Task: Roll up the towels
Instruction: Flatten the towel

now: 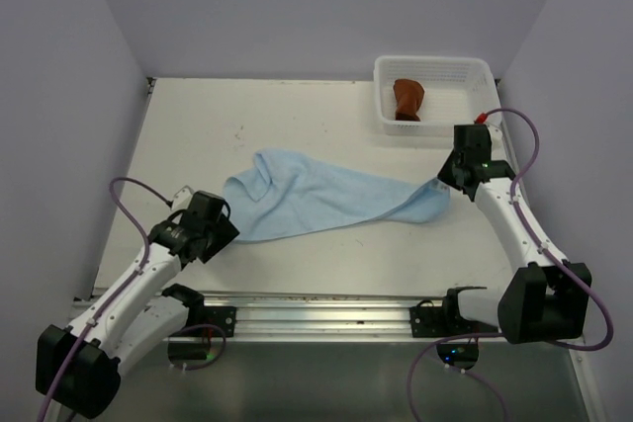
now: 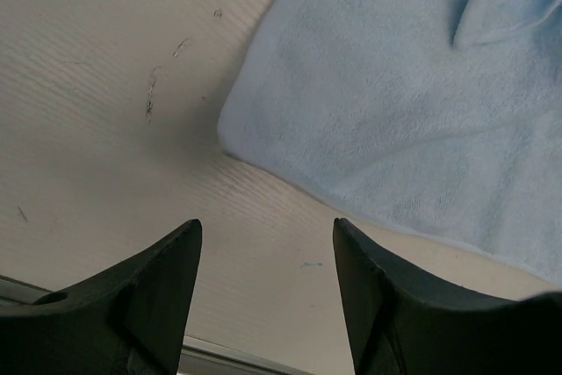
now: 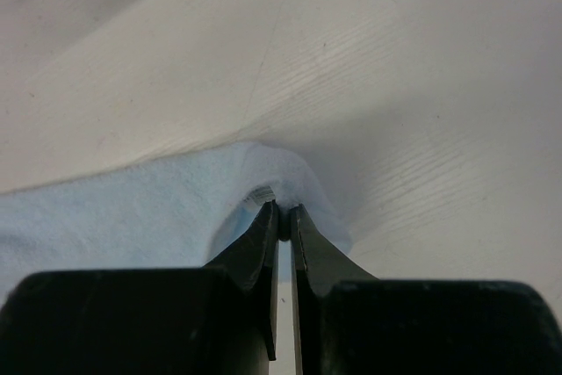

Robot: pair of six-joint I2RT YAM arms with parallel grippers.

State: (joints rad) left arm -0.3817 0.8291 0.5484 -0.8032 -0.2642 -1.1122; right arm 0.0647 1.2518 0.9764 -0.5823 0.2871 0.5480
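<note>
The light blue towel lies loosely spread across the middle of the table, bunched at its left end. My right gripper is shut on its right corner; in the right wrist view the blue towel is pinched between the fingertips. My left gripper stands open just short of the towel's near left corner, with only bare table between its fingers; the blue towel fills the upper right of that view. The rust brown-red towel sits rolled inside the basket.
A white mesh basket stands at the back right corner. An aluminium rail runs along the near edge between the arm bases. Walls close in the table on three sides.
</note>
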